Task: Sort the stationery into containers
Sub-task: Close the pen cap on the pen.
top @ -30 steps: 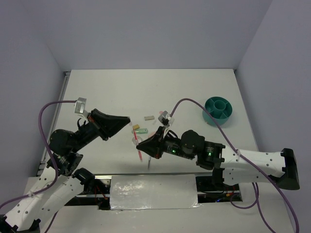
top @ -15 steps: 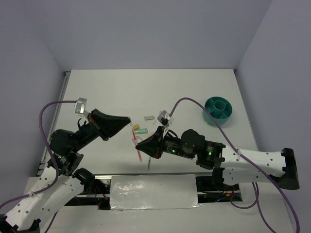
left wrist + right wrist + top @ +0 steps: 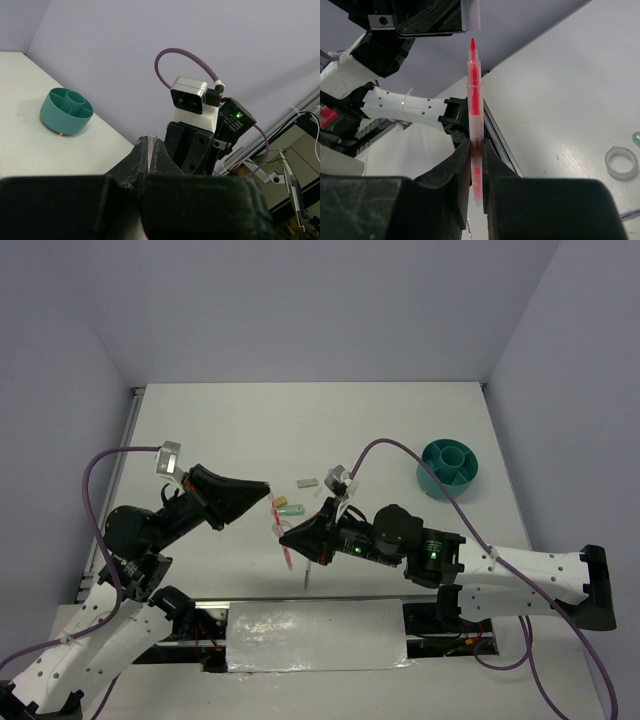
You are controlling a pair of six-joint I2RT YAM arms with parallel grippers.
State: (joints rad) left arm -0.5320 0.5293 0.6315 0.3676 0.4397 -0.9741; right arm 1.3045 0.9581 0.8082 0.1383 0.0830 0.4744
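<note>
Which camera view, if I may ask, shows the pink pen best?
The right wrist view: the pink pen stands close up, clamped in the right gripper, tip bare. The top external view shows only a small pink sliver; the left wrist view misses it.

Pink pen (image 3: 474, 100): lower end sticks out past fingers of right gripper (image 3: 476, 150).
Clear piece (image 3: 470, 14) at tips of left gripper (image 3: 150, 145): cut off by top edge in right wrist view, mere sliver in left wrist view; what it is, cannot tell.
Green block (image 3: 637, 137): cut by right edge.
Thin pen (image 3: 631, 213): only short stretch in frame.
Tape ring (image 3: 621, 163): faintly made out from above.
Organiser (image 3: 450, 468): near wall crossed by purple cable (image 3: 440, 492).
Left wrist view: blurred gripper body fills lower half, hides table beneath.
</note>
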